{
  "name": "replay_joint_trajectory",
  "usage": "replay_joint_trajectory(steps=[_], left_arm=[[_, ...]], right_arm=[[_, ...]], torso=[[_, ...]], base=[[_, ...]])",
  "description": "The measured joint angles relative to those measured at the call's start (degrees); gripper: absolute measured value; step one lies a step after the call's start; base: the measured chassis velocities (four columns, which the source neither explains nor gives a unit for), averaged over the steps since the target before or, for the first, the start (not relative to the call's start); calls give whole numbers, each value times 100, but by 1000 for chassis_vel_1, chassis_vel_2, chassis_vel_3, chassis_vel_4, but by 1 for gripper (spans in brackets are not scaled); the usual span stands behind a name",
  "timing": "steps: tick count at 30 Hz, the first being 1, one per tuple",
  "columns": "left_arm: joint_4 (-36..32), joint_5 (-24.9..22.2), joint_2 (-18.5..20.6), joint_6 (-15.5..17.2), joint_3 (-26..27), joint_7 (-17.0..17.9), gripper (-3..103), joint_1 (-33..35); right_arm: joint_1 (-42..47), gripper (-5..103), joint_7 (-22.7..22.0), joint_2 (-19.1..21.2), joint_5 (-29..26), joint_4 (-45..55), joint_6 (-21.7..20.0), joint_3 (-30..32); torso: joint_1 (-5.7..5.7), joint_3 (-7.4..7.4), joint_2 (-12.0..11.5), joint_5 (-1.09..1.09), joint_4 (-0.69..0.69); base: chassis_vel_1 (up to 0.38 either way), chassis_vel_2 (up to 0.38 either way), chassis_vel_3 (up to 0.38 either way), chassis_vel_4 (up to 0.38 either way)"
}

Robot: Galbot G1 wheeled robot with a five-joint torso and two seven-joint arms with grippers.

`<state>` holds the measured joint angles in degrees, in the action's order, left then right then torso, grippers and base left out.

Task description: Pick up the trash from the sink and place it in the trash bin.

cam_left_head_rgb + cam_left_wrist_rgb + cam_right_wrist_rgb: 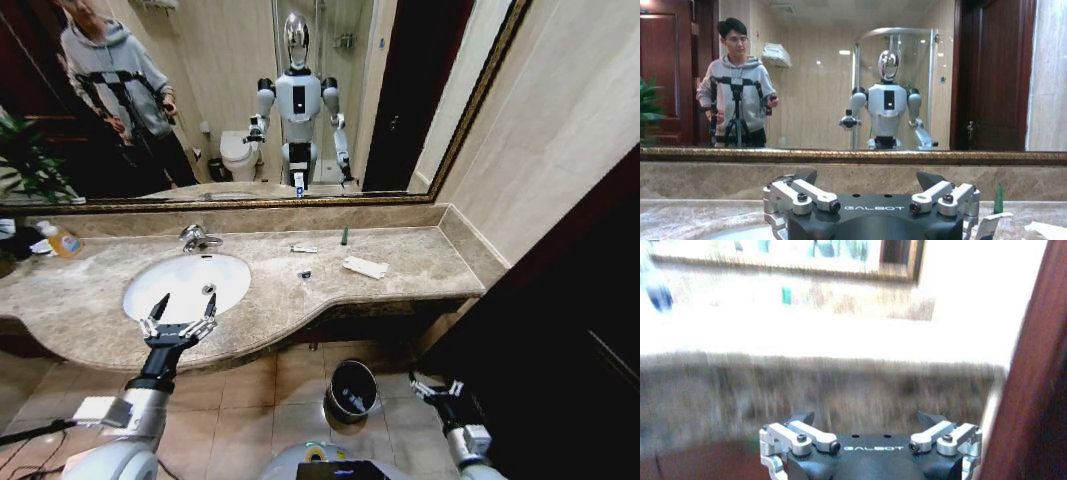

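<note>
In the head view the left gripper [182, 308] hangs spread wide and empty over the sink's [140, 280] front edge. The packet [365, 266], green tube [345, 235], sachet [304, 248] and dark bit [305, 274] lie on the counter, untouched, so the first pick seems still ahead; it calls for a reach rightward. The right gripper [432, 385] moves fast beside the bin [352, 389], apparently spread.

The left wrist view cuts the sink's rim off.

The right wrist view blurs the counter.

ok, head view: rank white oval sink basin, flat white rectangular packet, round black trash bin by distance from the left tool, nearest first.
1. White oval sink basin, under the open left tool.
2. Round black trash bin, on the floor to its right.
3. Flat white rectangular packet, far right on the countertop.
</note>
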<state>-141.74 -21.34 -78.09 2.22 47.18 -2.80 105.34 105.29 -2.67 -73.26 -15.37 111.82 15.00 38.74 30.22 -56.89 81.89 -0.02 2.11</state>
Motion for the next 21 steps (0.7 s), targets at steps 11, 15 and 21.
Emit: replay_joint_trajectory(steps=[11, 15, 21], left_arm=[[0, 0, 0, 0, -1, -1, 100, 0], [0, 0, 0, 0, 0, 0, 100, 0], [0, 0, 1, 0, 0, 1, 100, 0]], right_arm=[[-680, 100, 38, -126, 466, 1128, -161, -181], [-1372, 100, 95, 152, 381, 1211, -715, -484], [-2544, 100, 373, 653, 407, 566, -1085, -871]], torso=[[0, -1, 0, 2, -2], [0, -1, 0, 2, 1], [2, -2, -1, 3, 1]], base=[[0, 0, 0, 0], [0, 0, 0, 0], [0, 0, 0, 0]])
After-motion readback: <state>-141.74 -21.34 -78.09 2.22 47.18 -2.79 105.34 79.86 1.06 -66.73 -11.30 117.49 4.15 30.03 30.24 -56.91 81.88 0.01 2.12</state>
